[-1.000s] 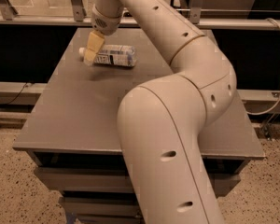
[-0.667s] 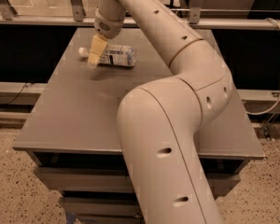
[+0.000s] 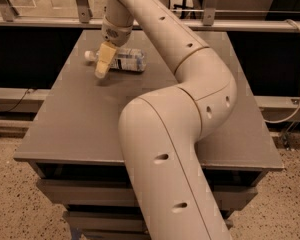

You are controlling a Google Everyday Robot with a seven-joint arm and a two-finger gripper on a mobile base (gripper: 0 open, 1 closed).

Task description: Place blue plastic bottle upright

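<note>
The blue plastic bottle [image 3: 124,60] lies on its side at the far left part of the grey table [image 3: 90,129], its white cap [image 3: 90,55] pointing left. It is clear with a white, dark-printed label. My gripper [image 3: 102,67] hangs from the long cream arm and points down at the table. It sits in front of the bottle's neck, between cap and label, and hides that part. I cannot tell whether it touches the bottle.
A metal railing [image 3: 205,24] runs along the table's far edge. My arm's large elbow [image 3: 205,94] spans the table's middle and right. A cable [image 3: 295,84] hangs at the right. Speckled floor lies on both sides.
The gripper has come down and slightly toward the camera, across the bottle's neck. The bottle has not moved.
</note>
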